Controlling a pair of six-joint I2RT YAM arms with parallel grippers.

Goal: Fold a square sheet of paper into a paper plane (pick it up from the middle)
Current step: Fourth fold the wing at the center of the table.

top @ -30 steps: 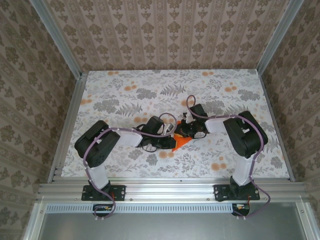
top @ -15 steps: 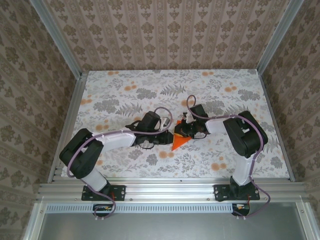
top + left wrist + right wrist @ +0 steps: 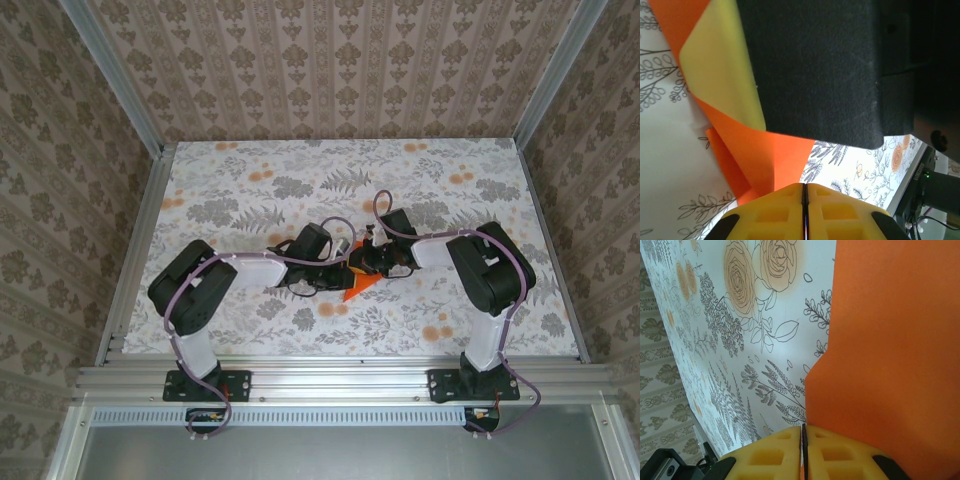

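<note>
The square sheet of paper (image 3: 356,291) is bright orange and creased, lying at the middle of the table between both grippers. In the left wrist view the paper (image 3: 760,155) lies under my right gripper's pale yellow finger, and its edge runs into the seam of my left gripper (image 3: 804,192), which is shut on it. My right gripper's black body (image 3: 815,70) hangs above. In the right wrist view the paper (image 3: 890,365) spreads out to the right, and my right gripper (image 3: 803,435) is shut on its edge. From above, the left gripper (image 3: 343,274) and the right gripper (image 3: 362,266) nearly touch.
The table (image 3: 450,200) has a grey leaf print with pale orange flower blotches (image 3: 435,331). Patterned walls (image 3: 340,70) close in the back and both sides. An aluminium rail (image 3: 330,378) runs along the near edge by the arm bases.
The left arm swung its elbow out to the left and back again, and its gripper closed onto the paper. The right arm has stayed in place, holding the paper.
</note>
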